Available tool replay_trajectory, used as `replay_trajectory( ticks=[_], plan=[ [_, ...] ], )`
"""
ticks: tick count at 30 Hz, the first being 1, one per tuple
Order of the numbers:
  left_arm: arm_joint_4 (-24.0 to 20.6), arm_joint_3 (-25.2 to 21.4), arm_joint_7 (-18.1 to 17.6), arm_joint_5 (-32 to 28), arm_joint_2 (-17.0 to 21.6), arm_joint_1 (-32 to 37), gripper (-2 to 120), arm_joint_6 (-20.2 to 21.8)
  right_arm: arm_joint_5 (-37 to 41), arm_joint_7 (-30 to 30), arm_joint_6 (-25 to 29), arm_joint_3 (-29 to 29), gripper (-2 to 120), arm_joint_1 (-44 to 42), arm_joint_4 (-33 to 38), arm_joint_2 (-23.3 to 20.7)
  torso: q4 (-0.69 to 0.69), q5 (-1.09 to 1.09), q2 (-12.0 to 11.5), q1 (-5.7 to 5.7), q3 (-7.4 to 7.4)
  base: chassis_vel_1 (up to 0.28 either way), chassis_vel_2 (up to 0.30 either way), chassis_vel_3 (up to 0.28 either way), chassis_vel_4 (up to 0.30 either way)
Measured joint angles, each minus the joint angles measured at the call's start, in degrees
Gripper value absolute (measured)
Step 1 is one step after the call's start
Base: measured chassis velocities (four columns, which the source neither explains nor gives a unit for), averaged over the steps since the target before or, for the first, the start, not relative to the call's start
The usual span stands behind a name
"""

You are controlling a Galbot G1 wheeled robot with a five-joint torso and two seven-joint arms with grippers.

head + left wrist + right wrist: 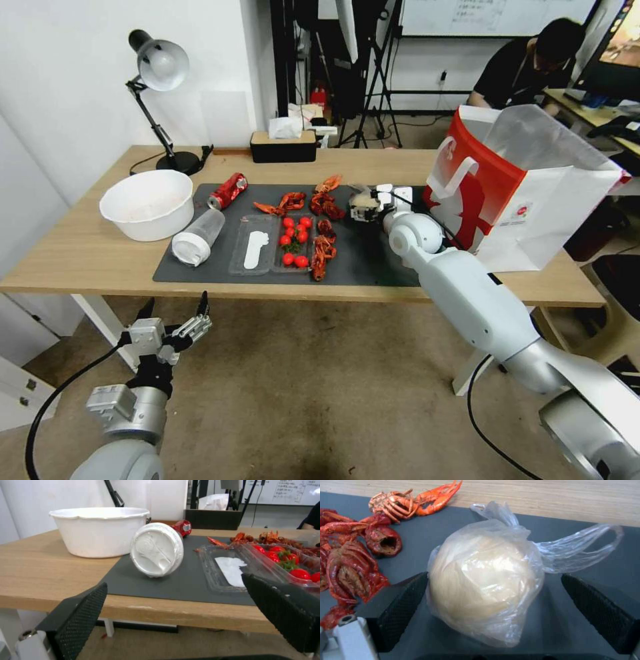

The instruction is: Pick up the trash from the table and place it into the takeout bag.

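My right jaws stand wide open around the bagged lump on the bench mat — grasp step; next, close gently — left jaws idle, open.

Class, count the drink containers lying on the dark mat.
2: the dented red soda can at the mat's back-left corner, and the frosted plastic cup on its side near the white basin.

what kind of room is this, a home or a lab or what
Probably a lab or studio workspace, not a home: tripod stands and a whiteboard sit behind the table, and a person works at a desk.
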Motion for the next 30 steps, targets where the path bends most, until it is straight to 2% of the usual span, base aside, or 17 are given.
replay_trajectory(
  ticks=[8,22,25,26,29,30],
  plan=[
    [0.21,0.21,-0.17,0.0,-0.04,-0.11,100,-0.23,-0.29,-2.51,-0.28,-1.12,100,2.24,-3.53,0.99,0.0,0.0,0.0,0.0,0.0,0.0,0.0,0.0,0.0],
    [0.36,0.52,-0.21,0.02,0.09,-0.21,100,-0.36,-0.39,-3.1,-0.31,-1.77,100,3.7,-6.44,1.63,0.0,0.0,0.0,0.0,0.0,0.0,0.0,0.0,0.0],
    [0.45,0.53,-0.23,0.02,0.18,-0.3,100,-0.38,-0.39,-3.1,-0.4,-1.63,90,3.28,-6.4,1.44,0.0,0.0,0.0,0.0,0.0,0.0,0.0,0.0,0.0],
    [0.45,0.53,-0.23,0.02,0.18,-0.3,100,-0.38,-0.39,-3.1,-0.4,-1.63,90,3.28,-6.4,1.44,0.0,0.0,0.0,0.0,0.0,0.0,0.0,0.0,0.0],
    [0.52,0.54,-0.2,0.06,0.19,-0.32,100,-0.4,-0.2,-2.83,-0.64,-1.36,76,2.52,-5.26,1.4,0.0,0.0,0.0,0.0,0.0,0.0,0.0,0.0,0.0],
    [0.52,0.54,-0.2,0.06,0.19,-0.32,100,-0.4,-0.2,-2.83,-0.64,-1.36,76,2.52,-5.26,1.4,0.0,0.0,0.0,0.0,0.0,0.0,0.0,0.0,0.0]
  ],
)
